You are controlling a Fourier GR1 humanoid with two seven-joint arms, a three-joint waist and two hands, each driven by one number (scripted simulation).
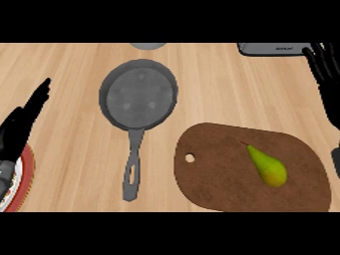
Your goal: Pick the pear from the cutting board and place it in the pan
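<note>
A green-yellow pear [268, 168] lies on the brown cutting board [217, 184], right of its middle, stem pointing up-left. The grey pan [138, 95] sits to the board's upper left, its handle running down toward the counter's front. My right hand [336, 84] stands at the right edge with straight fingers pointing away, above and right of the pear, not touching it. At the left edge my left hand [19, 127] rests open, fingers up, well away from the pan.
A red-rimmed plate [27, 169] lies under my left forearm at the lower left. A grey appliance [274, 48] sits at the top right beside my right hand. A grey round object [149, 45] peeks in at the top edge above the pan.
</note>
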